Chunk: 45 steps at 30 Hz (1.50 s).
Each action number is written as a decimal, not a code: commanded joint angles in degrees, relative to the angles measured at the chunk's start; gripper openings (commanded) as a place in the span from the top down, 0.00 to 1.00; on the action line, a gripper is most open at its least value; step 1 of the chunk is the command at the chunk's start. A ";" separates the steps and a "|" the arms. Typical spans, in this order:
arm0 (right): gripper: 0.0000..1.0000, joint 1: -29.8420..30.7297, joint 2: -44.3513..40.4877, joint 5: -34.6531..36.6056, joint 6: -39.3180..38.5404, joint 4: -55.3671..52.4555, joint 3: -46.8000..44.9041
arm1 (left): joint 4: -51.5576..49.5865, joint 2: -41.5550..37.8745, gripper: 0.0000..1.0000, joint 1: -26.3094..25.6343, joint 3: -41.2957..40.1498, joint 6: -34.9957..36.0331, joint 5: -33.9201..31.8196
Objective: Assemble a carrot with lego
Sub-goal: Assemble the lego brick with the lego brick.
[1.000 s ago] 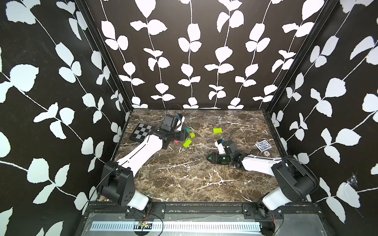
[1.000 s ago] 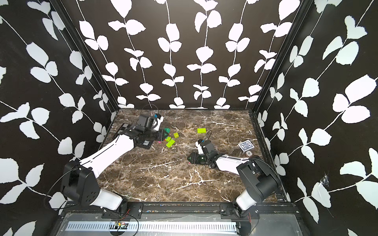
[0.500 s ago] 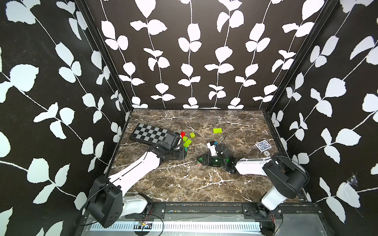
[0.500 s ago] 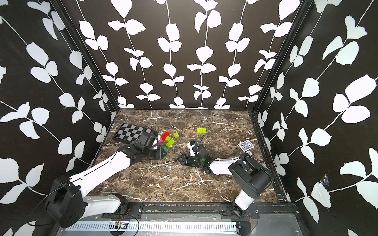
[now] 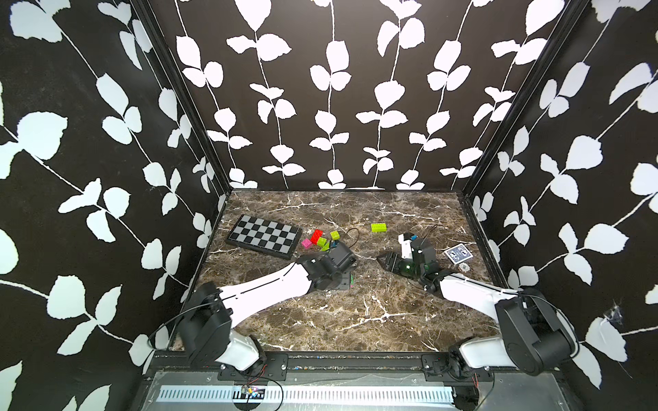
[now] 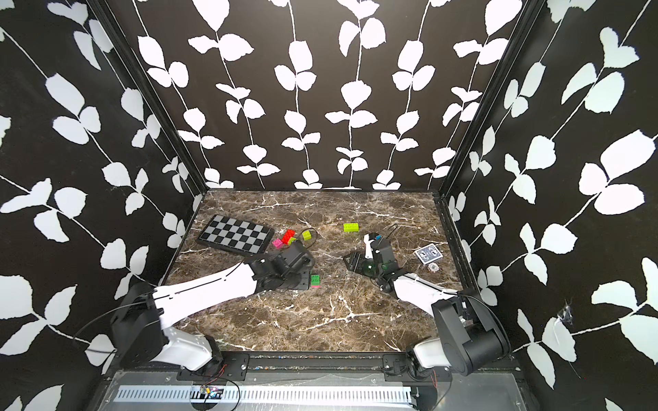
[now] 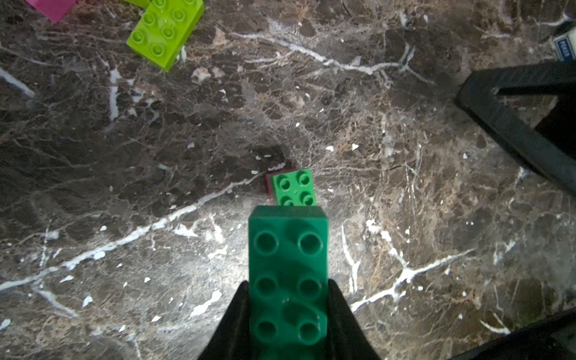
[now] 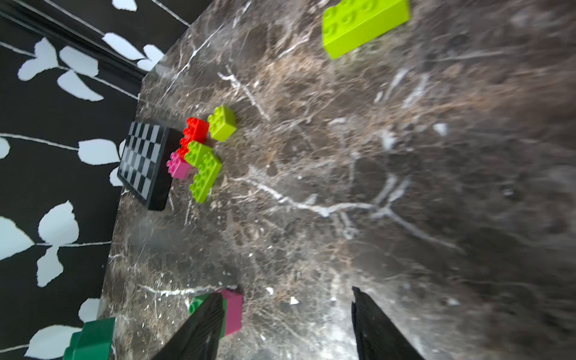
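Note:
The carrot [image 7: 293, 187] is a small green brick on a pink one, standing on the marble; it also shows in both top views [image 5: 351, 281] [image 6: 315, 280]. My left gripper [image 7: 288, 286] is shut on a dark green lego brick [image 7: 288, 249], held just above and short of that stack. My right gripper [image 8: 286, 324] is open and empty, to the right of the carrot [image 8: 233, 311], one finger [image 8: 199, 327] beside it. In a top view the right gripper [image 5: 382, 261] stands apart from the left gripper [image 5: 343, 279]. Loose lego lies behind: red [image 5: 316, 236], pink [image 5: 306, 243], lime [image 5: 334, 235], and a lime brick alone [image 5: 378, 227].
A black-and-grey checkered board [image 5: 263, 236] lies at the back left, next to the loose bricks. A deck of cards [image 5: 458, 254] and a small round thing [image 5: 463, 267] lie by the right wall. Patterned walls close three sides.
My left arm swung from the back-left bricks to the middle, carrying the dark green brick. My right gripper reached left to the stack's spot, opened wider and drew back right.

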 commanded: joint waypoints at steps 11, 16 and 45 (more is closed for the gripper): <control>0.34 -5.36 -0.75 -4.40 -3.80 0.42 -3.72 | -13.33 13.20 1.00 -3.21 14.08 -7.95 -5.13; 0.34 -5.66 0.02 -5.12 -3.96 0.68 -3.95 | -11.73 14.80 1.00 -3.32 14.37 -9.31 -5.09; 0.34 -5.70 0.04 -6.18 -3.22 2.00 -6.75 | -7.90 20.76 1.00 -3.32 15.07 -10.62 -7.56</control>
